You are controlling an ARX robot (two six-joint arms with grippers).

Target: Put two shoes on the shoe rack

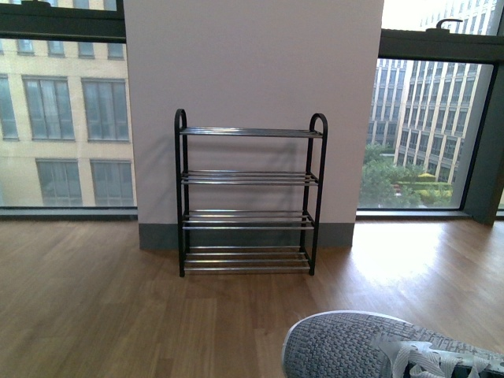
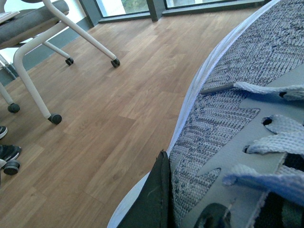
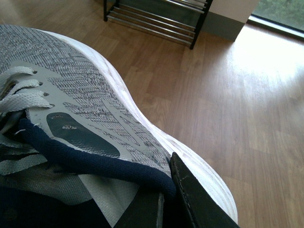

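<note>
Front view: shoe rack point(image 1: 249, 178) upright on the wood floor point(image 1: 94, 307), backed against a white pillar point(image 1: 252, 63), with windows to either side of it. Grey sneaker point(image 1: 346, 346) well apart from the rack, on the camera's side of it and off toward its right post, rounded toe turned roughly rackward, white laces just showing. Not on any tier.

Right wrist view: right gripper point(image 3: 166, 202) clamped on the sneaker's dark collar, one black finger point(image 3: 197, 199) outside against the white sole edge, the other inside the opening. Lowest rack bars beyond the toe, well apart.

Left wrist view: left gripper point(image 2: 156, 192) seen only as one black finger lying flat against grey knit beside a white sole. Second finger hidden, so no telling how wide the jaws stand or whether anything is gripped. Unclear whether same sneaker as in the other views. White-legged chair point(image 2: 28, 21) on castors, position relative to the rack not shown.
</note>
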